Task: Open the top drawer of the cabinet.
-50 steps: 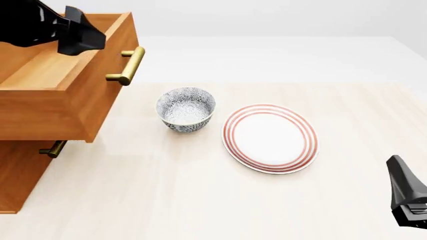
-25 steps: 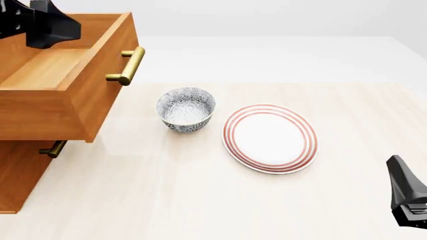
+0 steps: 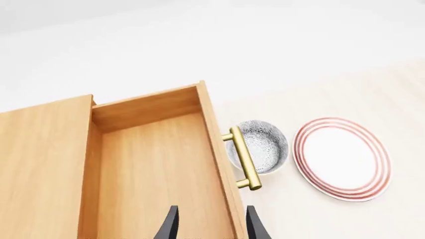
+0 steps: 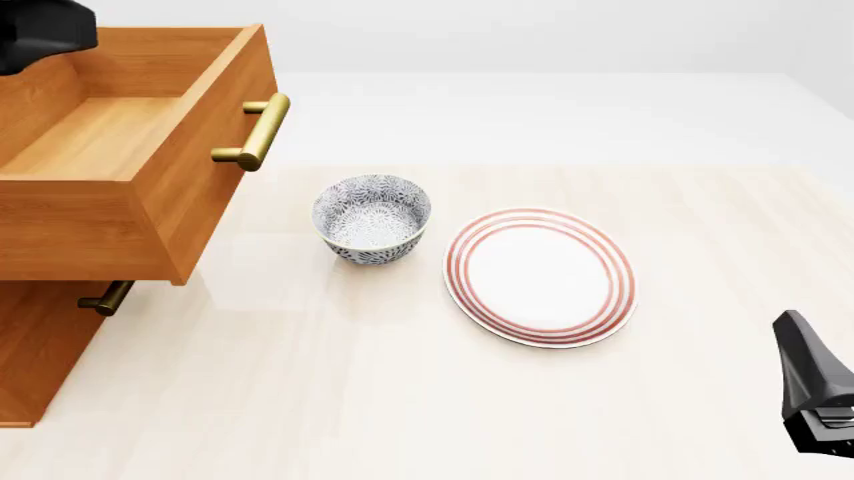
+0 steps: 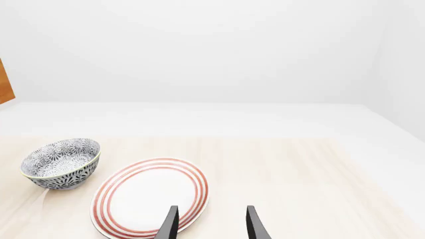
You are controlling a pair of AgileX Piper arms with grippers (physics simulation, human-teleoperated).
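The tall orange-brown wooden cabinet (image 4: 34, 350) stands at the left edge of the pale wood-grain table (image 4: 400, 400). Its top drawer (image 4: 127, 150), an open orange-brown wooden box with a horizontal brass bar handle (image 4: 254, 130), juts well out from the cabinet front towards the middle of the table, and its bare wooden floor is in plain sight. Below its overhang the brass handle of a lower drawer (image 4: 104, 298) peeks out, and that drawer sits flush.

The left gripper (image 3: 209, 226) hangs above the pulled-out drawer, its two dark fingers spread apart with nothing between them; seen from its wrist, one finger lies over the drawer floor and the other over the front panel's top edge. In the front view only a dark part of that arm shows at the upper left corner.

Just beside the drawer front, towards the table's middle, sits a small blue-and-white patterned bowl (image 4: 372, 218), upright. Next to it, on the side away from the cabinet, lies a white round plate with red rings (image 4: 541, 276), near the bowl but not touching it.

The right gripper (image 5: 209, 224) hovers over the table's near right corner, fingers parted and holding nothing, pointed at the plate's near rim.
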